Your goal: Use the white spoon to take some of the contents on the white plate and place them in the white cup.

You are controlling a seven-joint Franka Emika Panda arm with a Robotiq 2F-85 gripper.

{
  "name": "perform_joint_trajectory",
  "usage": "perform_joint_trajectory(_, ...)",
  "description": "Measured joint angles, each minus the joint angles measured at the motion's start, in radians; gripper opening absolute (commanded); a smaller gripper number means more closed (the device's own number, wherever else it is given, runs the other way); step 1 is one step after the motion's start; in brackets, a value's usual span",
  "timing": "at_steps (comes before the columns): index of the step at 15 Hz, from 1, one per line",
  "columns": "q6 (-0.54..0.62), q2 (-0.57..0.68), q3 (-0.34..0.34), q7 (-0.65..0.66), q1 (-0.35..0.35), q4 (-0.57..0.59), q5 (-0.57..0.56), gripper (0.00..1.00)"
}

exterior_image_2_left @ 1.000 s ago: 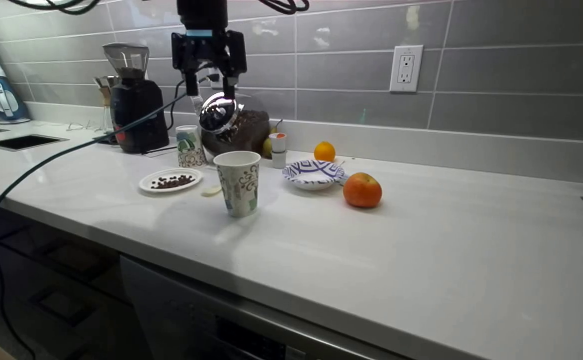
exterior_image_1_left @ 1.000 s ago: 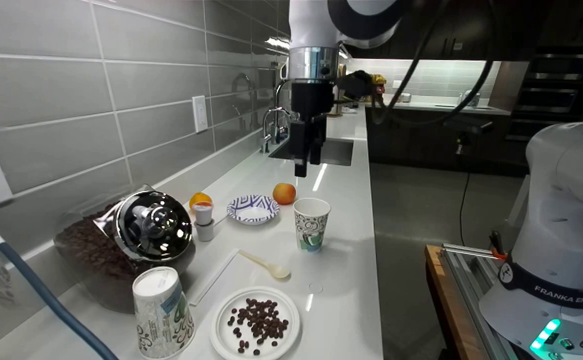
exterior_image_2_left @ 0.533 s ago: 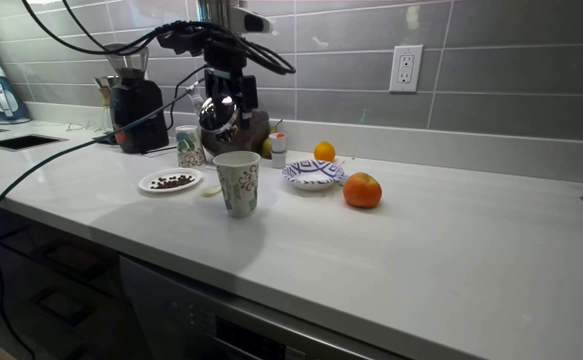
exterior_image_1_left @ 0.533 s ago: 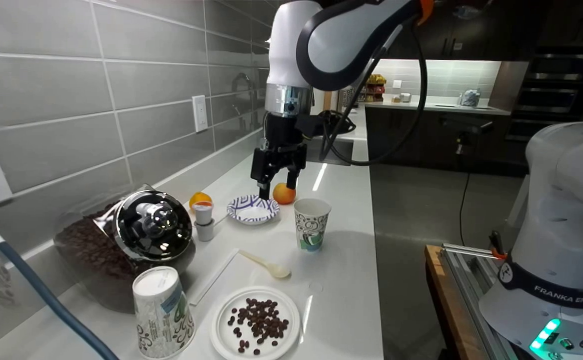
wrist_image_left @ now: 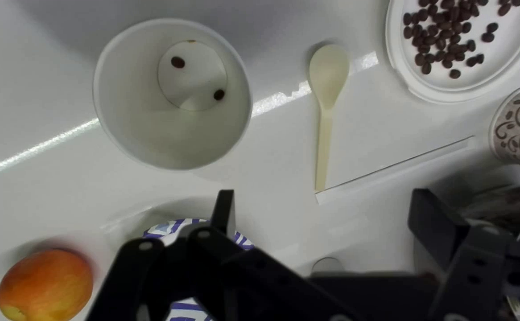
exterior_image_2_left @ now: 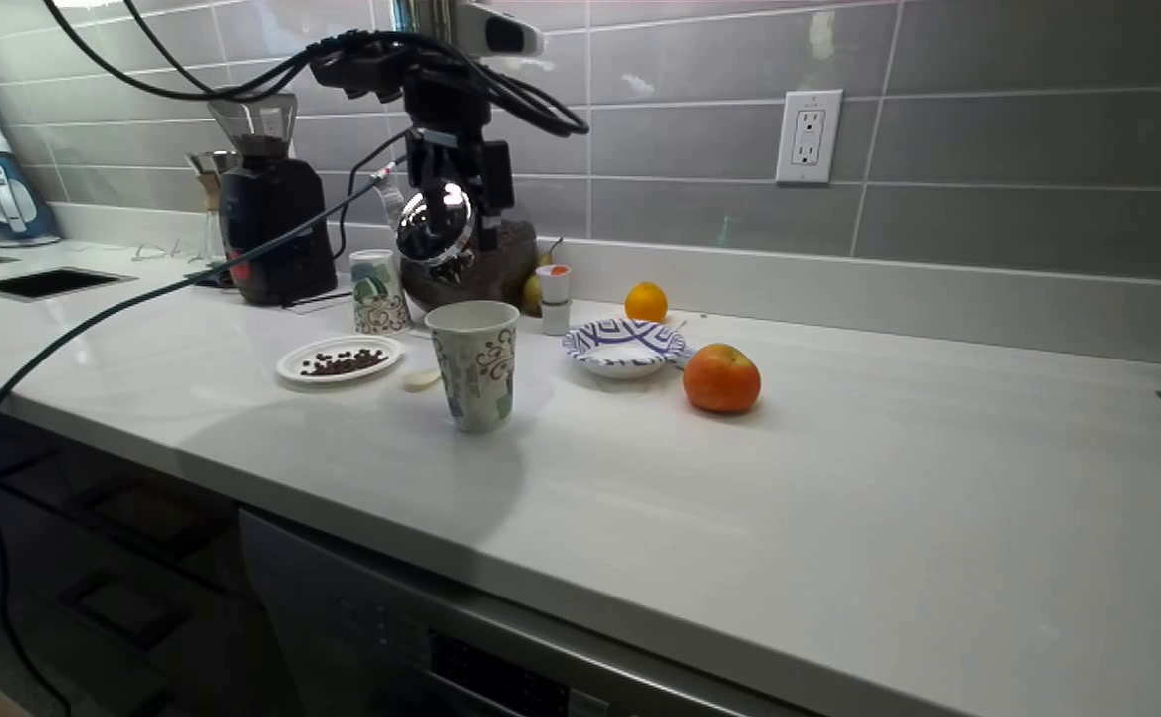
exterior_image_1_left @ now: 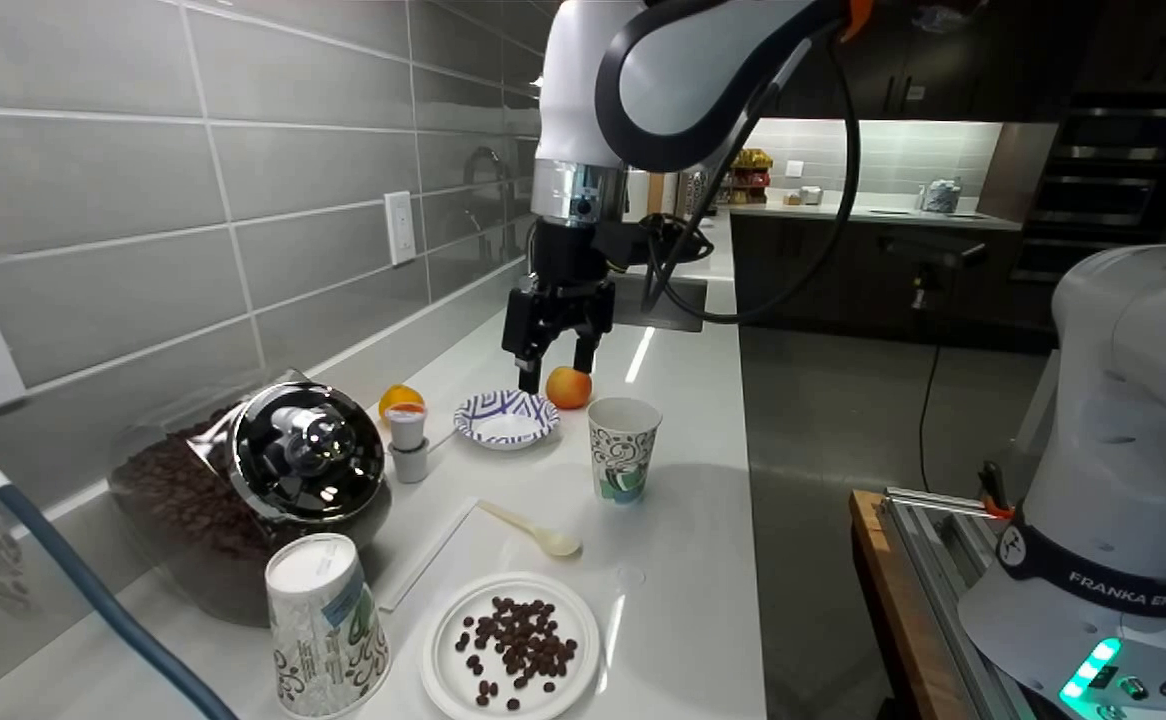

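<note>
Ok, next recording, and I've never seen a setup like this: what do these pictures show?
A single robot arm reaches over a kitchen counter. Two pictures are taken from outside the robot; the third from the arm itself, looking down past the two-fingered hand, which is open and holds nothing. Among other things, the counter carries a spoon, a plate of dark beans, a patterned bowl and a red-orange fruit; a paper cup stands upright with two beans inside.

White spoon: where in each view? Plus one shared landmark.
In an exterior view: the white spoon is in the lower half, just beyond the white plate.
In an exterior view: only its bowl shows, left of centre, right of the plate.
Wrist view: whole spoon, right of centre, left of the plate.
Shared landmark: that plate of dark beans.
</note>
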Motion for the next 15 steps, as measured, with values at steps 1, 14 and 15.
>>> perform_joint_trajectory(1,-0.002,0.007,0.000,-0.001,0.000,0.000,0.000,1.00)
perform_joint_trajectory(14,-0.227,0.249,-0.012,-0.087,-0.014,0.206,0.176,1.00)
perform_joint_trajectory(15,-0.227,0.273,-0.013,-0.093,-0.018,0.225,0.185,1.00)
